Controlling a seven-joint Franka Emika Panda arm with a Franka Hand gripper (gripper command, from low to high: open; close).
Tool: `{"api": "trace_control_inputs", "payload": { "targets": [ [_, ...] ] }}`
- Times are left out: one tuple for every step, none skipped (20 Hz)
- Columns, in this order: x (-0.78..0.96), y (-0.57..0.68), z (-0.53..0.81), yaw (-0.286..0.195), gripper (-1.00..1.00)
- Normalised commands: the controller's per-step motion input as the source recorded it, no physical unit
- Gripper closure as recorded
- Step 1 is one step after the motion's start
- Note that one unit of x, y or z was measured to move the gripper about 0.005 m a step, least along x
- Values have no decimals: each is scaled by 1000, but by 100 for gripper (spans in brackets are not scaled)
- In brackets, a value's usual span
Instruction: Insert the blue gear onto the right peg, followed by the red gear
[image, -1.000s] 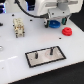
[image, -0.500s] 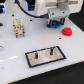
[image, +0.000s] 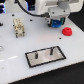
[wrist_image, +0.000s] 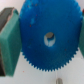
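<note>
Working across the exterior view from its left, we first note a small beige fixture (image: 19, 27) near the white table's (image: 15, 60) far edge. Nearer the front lies the light grey, black-rimmed plate (image: 46, 56) with two thin upright pins; the right peg (image: 52, 50) stands at its end toward the exterior view's right. Above and behind it hangs the gripper (image: 55, 22), clear of the table, the blue gear (image: 56, 23) between its fingers. In the wrist view we see green pads (wrist_image: 10, 40) pressed against the toothed rim of the blue gear (wrist_image: 50, 37), its central hole plain. Farthest right, the red gear (image: 65, 32) sits on the table, apart from the plate.
</note>
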Motion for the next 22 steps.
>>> {"api": "trace_control_inputs", "payload": {
  "targets": [
    [504,-68,556,0,100],
    [510,-83,560,0,100],
    [554,-103,567,0,100],
    [598,-126,545,0,100],
    [640,-152,506,0,100],
    [656,-156,499,0,100],
    [671,-150,489,0,100],
    [703,-131,498,0,100],
    [727,-83,467,0,100],
    [749,-108,471,0,100],
    [757,-64,480,0,100],
    [766,-50,500,0,100],
    [773,-64,509,0,100],
    [774,-78,481,0,100],
    [777,-95,457,0,100],
    [782,-136,451,0,100],
    [799,-189,448,0,100],
    [809,-224,453,0,100],
    [813,-198,450,0,100],
    [798,-161,422,0,100],
    [809,-212,453,0,100],
    [822,-208,429,0,100]
  ]
}}
